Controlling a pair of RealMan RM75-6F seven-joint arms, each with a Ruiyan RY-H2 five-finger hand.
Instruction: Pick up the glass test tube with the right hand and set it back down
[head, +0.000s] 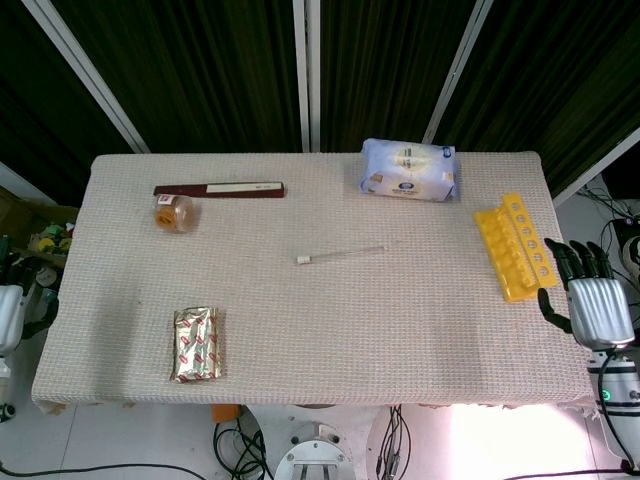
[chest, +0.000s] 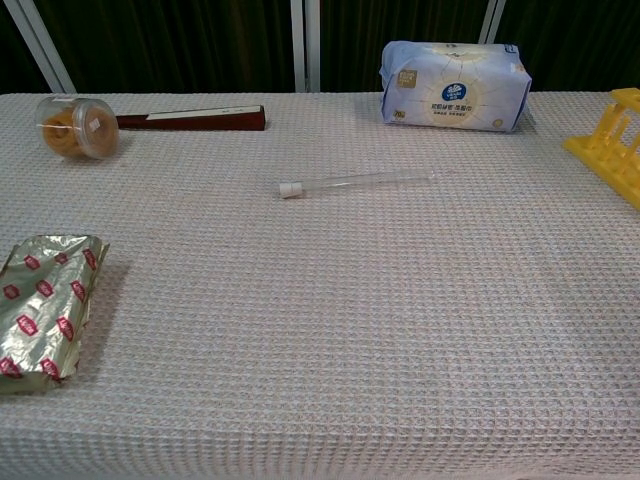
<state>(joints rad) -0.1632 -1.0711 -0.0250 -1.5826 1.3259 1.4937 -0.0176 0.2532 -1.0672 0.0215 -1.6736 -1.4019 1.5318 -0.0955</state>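
Observation:
The glass test tube (head: 340, 252) lies flat on the beige tablecloth (head: 320, 340) near the table's middle, its white cap pointing left; the chest view shows the test tube (chest: 355, 181) lying alone, with no hand in that view. My right hand (head: 590, 305) hovers off the table's right edge, beyond the yellow rack, fingers spread and holding nothing. Only a sliver of my left hand (head: 8, 315) shows at the far left of the head view, off the table, and its fingers are too cut off to read.
A tissue pack (head: 410, 170) sits at the back. A yellow tube rack (head: 515, 247) stands at the right edge. A long dark red box (head: 218, 189) and a snack jar (head: 176, 213) are back left. A foil packet (head: 196, 344) lies front left.

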